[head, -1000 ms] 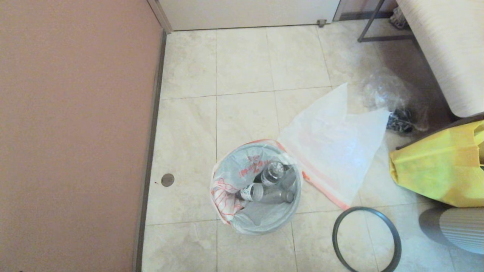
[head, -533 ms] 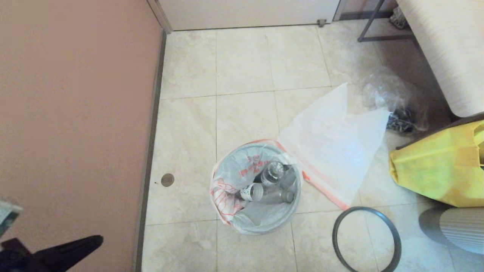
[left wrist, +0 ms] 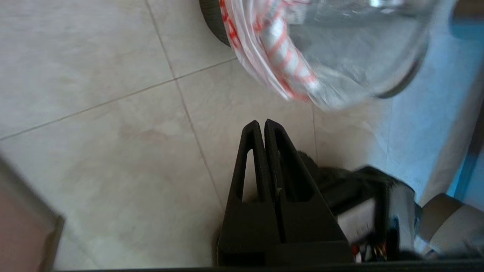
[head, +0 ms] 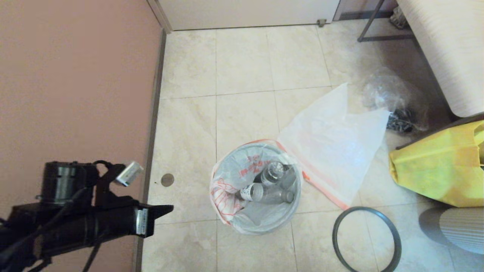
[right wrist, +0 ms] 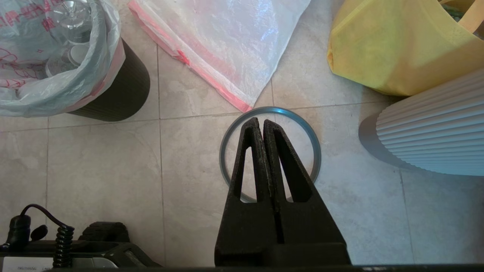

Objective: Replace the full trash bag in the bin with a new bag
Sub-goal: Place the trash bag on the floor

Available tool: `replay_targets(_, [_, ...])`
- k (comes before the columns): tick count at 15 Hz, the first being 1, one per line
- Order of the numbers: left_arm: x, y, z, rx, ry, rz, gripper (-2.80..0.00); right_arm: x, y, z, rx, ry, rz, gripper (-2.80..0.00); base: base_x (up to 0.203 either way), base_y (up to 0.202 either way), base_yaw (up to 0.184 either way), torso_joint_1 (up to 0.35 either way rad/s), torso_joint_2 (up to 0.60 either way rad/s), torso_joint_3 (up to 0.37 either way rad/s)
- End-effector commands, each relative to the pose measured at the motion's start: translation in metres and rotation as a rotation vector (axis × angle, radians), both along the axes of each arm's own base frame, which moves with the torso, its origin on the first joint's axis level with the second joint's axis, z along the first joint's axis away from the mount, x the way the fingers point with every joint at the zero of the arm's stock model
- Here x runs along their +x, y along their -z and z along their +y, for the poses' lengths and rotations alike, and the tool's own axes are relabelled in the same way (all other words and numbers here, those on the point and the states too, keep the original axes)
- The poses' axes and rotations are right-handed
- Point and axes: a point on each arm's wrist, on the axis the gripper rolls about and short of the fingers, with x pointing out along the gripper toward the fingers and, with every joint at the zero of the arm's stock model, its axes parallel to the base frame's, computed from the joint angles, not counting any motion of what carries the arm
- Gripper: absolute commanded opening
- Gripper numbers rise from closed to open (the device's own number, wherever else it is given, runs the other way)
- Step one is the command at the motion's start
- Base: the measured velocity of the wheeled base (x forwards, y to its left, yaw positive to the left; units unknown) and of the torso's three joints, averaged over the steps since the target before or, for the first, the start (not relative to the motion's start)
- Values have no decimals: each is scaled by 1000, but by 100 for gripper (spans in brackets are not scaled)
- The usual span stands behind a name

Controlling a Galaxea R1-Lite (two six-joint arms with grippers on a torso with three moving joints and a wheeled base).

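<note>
The full trash bag (head: 227,196), white with red drawings and bottles (head: 270,173) inside, lines the dark bin (right wrist: 121,90) and folds over its edge. The new bag (head: 332,143), with its orange-pink band, lies flat on the floor just right of the bin. The grey hoop rim (head: 335,236) lies on the tiles at the front right. My left gripper (head: 170,207) is shut and empty, left of the bin and apart from it, with the full trash bag (left wrist: 280,49) ahead of its tips (left wrist: 261,122). My right gripper (right wrist: 260,121) hangs shut above the hoop rim (right wrist: 270,109), holding nothing.
A pink wall (head: 75,94) runs along the left. A yellow bag (head: 435,166), a crinkled clear bag (head: 389,94) and a white ribbed object (head: 461,226) crowd the right. A floor drain (head: 167,180) sits left of the bin.
My left arm has come into the head view from the lower left and moved up and rightward toward the bin. Bags, bin and hoop have not moved.
</note>
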Motion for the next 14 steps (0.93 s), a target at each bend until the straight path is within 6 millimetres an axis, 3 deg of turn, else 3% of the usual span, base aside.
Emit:
replay_targets(1, [40,41,-21,23,6,108,-280,0,0,0,0,0,2,-280,0,0,0,0,0,0])
replay_targets(3, [69,53,-32,19,-11,104,-280,0,0,0,0,1,2,-280,0,0,0,0,0,0])
replay_targets(4, [83,57,-36,15,-19,93,0,0,0,0,0,0,2,-280,0,0,0,0,0,0])
replay_targets(6, [100,59,-42,7,-29,74,0,0,0,0,0,0,2,-280,0,0,0,0,0,0])
replay_targets(14, [118,67,-44,14,-52,66,0,0,0,0,0,0,2,-280,0,0,0,0,0,0])
